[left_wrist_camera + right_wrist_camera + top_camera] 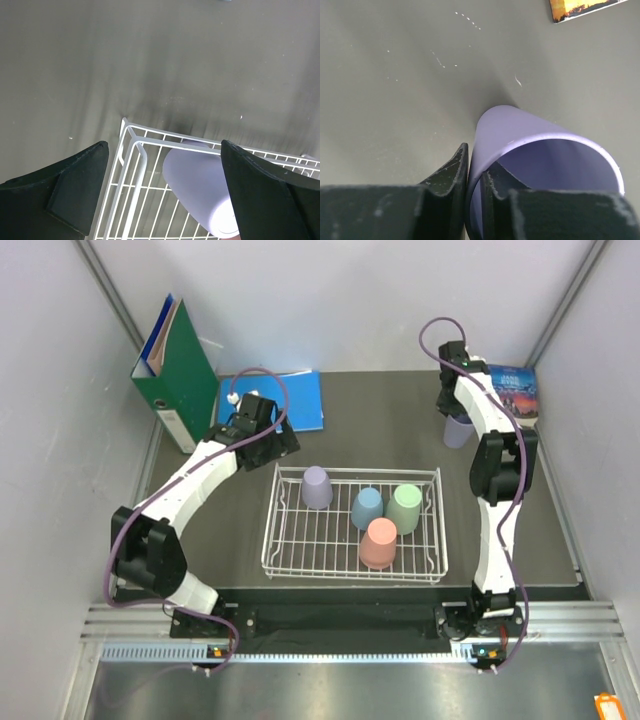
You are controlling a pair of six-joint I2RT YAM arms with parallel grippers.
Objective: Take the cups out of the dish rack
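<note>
The white wire dish rack (270,540) holds four upside-down cups: lavender (317,487), dusty blue (367,508), sage green (406,508) and salmon pink (378,543). My left gripper (275,447) is open and empty above the rack's far-left corner (131,150). In the left wrist view (164,145) the lavender cup (200,190) lies below, between the fingers but nearer the right one. My right gripper (455,408) is shut on the rim of a fifth, periwinkle cup (458,430), which is upright at the far right of the table. In the right wrist view (476,160) one finger is inside that cup (535,135) and one outside.
A green binder (178,375) stands at the far left, with a blue folder (290,400) lying next to it. A book (515,390) lies at the far right, just beyond the periwinkle cup; its corner shows in the right wrist view (580,7). Walls enclose the table.
</note>
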